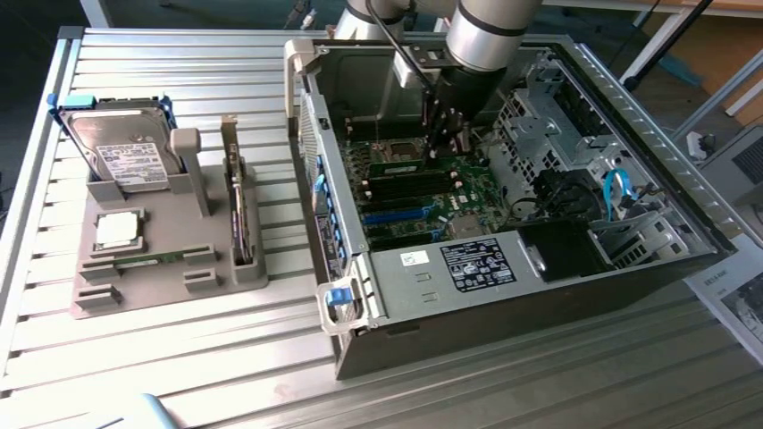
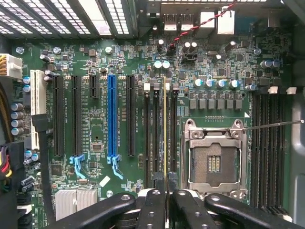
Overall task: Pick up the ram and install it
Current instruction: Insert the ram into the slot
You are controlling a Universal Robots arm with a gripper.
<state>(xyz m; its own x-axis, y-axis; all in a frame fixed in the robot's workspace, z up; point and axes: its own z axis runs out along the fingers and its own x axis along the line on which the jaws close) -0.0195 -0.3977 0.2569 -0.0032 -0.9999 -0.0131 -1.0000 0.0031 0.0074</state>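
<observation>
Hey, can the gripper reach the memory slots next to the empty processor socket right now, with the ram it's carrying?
Probably yes. The case is open, the gripper holds the ram edge-on right over the memory slots beside the empty processor socket, and nothing visible lies between them.

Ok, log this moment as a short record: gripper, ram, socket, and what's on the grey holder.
gripper: grips the ram, inside the open computer case
ram: held edge-on, over the memory slots beside the processor socket
seated: cannot tell
processor socket: empty
grey holder: outside the case, on the exterior view's left; carries the hard drive and the processor chip
</observation>
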